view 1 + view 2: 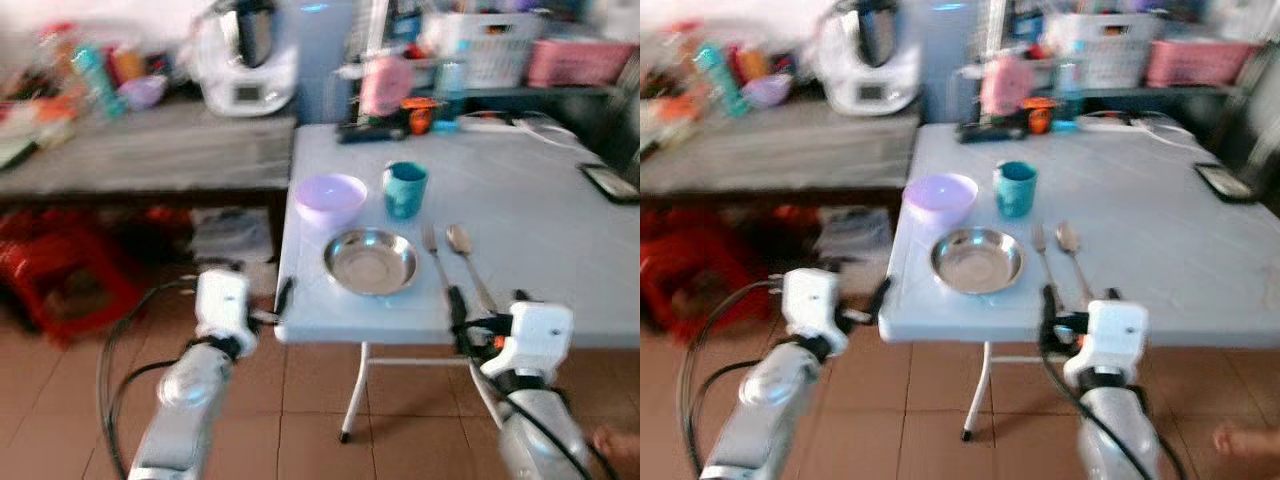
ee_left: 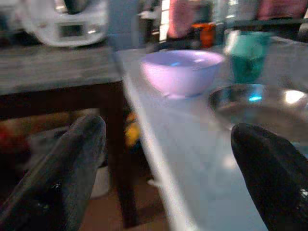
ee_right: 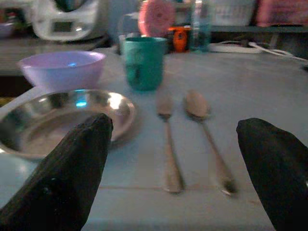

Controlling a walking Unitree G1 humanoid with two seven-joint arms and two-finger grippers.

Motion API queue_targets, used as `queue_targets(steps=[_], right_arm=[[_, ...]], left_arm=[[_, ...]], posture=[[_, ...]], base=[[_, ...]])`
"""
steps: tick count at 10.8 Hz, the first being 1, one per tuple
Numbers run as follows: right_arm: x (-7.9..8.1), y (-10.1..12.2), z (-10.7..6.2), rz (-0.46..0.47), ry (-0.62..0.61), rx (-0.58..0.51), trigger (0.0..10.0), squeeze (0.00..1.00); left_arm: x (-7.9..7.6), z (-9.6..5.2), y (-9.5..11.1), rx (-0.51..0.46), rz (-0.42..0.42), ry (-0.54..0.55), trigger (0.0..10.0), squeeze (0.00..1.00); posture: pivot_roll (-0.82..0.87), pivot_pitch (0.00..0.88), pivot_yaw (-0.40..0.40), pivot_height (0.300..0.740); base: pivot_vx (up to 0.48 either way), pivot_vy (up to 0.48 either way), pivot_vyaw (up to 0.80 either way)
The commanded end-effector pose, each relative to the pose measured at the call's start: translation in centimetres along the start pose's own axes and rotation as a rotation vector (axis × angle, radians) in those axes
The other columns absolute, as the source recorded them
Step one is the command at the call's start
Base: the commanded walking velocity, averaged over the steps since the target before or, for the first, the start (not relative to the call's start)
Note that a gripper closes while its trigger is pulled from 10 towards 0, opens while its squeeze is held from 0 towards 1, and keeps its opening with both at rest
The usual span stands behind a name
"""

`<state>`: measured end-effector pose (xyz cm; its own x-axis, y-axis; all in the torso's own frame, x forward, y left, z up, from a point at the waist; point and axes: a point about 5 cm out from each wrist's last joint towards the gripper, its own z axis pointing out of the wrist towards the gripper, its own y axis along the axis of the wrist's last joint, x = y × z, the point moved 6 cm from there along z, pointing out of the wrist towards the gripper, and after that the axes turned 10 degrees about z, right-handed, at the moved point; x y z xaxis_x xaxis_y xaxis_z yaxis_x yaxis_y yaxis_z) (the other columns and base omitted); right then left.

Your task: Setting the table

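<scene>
On the pale blue table (image 1: 540,230) a steel plate (image 1: 370,262) lies near the front edge. Behind it stand a lilac bowl (image 1: 330,198) and a teal cup (image 1: 404,190). A fork (image 1: 437,258) and a spoon (image 1: 468,260) lie side by side to the plate's right. My left gripper (image 2: 168,130) hovers open at the table's front left corner, a little above the tabletop and facing the bowl. My right gripper (image 1: 487,296) is open at the front edge, just short of the fork and spoon handles. Neither holds anything.
A wooden counter (image 1: 150,150) with a white appliance (image 1: 245,55) adjoins the table on the left, with a red stool (image 1: 60,275) below it. A dark phone (image 1: 610,182) lies at the table's right edge. Clutter and baskets (image 1: 490,45) line the back. Brown tiled floor (image 1: 300,420) lies in front.
</scene>
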<state>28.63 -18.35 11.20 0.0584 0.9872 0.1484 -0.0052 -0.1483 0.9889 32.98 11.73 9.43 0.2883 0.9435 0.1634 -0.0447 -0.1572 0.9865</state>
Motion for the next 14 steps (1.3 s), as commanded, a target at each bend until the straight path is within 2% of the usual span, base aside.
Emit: queue_targets(steps=[1, 3, 6, 11, 14], right_arm=[[0.8, 0.2, 0.2, -0.003, 0.028, -0.01, 10.0, 0.0], [0.7, 0.1, 0.2, -0.003, 0.026, -0.009, 10.0, 0.0], [0.7, 0.0, 0.1, -0.001, 0.023, -0.007, 10.0, 0.0], [0.6, 0.0, 0.0, -0.005, 0.02, -0.006, 10.0, 0.0], [0.5, 0.0, 0.1, -0.009, 0.023, -0.005, 10.0, 0.0]], left_arm=[[0.5, 0.0, 0.1, -0.001, 0.02, 0.008, 10.0, 0.0], [0.0, 0.1, 0.3, -0.013, 0.03, -0.017, 10.0, 0.0], [-0.5, 0.2, 0.7, -0.033, 0.015, -0.048, 10.0, 0.0], [-0.8, 0.1, 0.7, -0.039, 0.001, -0.065, 10.0, 0.0], [-1.0, 0.2, 0.8, -0.044, -0.001, -0.073, 10.0, 0.0]], posture=[[0.04, 0.0, 0.023, 0.74], [0.04, 0.0, 0.025, 0.74], [0.04, 0.0, 0.025, 0.74], [0.04, 0.0, 0.023, 0.74], [0.04, 0.0, 0.02, 0.74]], base=[[0.0, 0.0, 0.0], [0.0, 0.0, 0.0], [0.0, 0.0, 0.52], [0.0, 0.0, 0.0], [0.269, 0.0, 0.0]])
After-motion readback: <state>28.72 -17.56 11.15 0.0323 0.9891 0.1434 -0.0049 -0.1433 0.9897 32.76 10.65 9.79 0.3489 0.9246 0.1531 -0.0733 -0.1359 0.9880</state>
